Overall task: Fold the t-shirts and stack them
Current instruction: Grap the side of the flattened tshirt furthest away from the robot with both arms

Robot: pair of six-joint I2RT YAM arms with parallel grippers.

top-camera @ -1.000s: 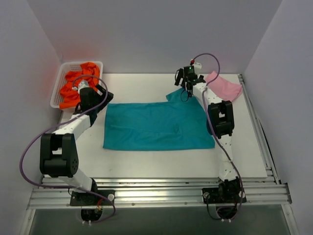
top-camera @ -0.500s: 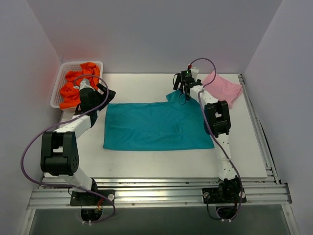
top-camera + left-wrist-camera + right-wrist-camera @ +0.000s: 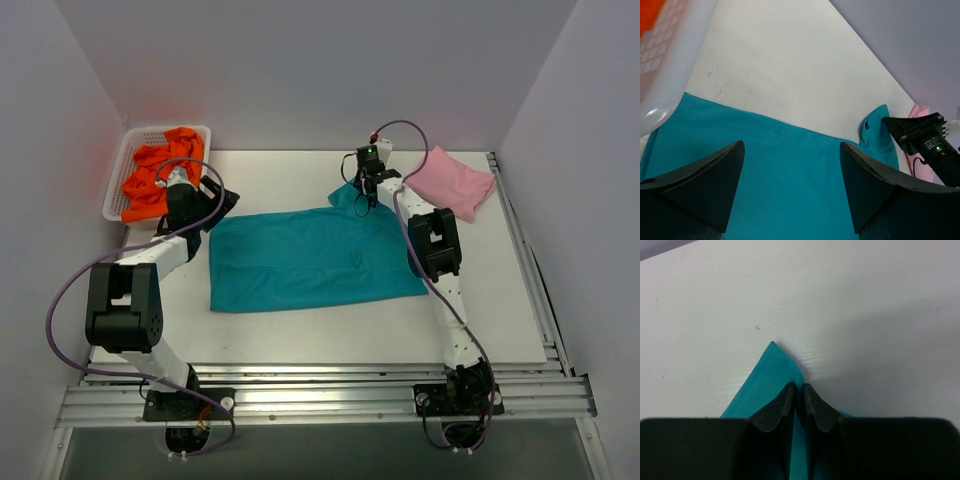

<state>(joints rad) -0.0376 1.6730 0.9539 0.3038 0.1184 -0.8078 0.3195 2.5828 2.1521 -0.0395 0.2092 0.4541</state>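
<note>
Teal cloth is what I handle now: the teal shirt (image 3: 315, 262) lies spread flat in the middle of the table (image 3: 290, 170), and I work on its far edge. My right gripper (image 3: 797, 390) has its fingers pressed together on the far right corner, a pointed flap that seems a little raised. My left gripper (image 3: 791, 145) hangs with fingers spread wide over the far left corner, just beside the basket (image 3: 113, 195) with the orange shirts (image 3: 150, 180); it holds nothing. The pink shirt (image 3: 455, 182) rests folded at the far right.

To fold well, I think the left gripper must first go down and pinch its corner, taking only cloth and not the basket wall. Then both corners should rise together and travel evenly toward the near edge, so that the fold line comes out straight.
</note>
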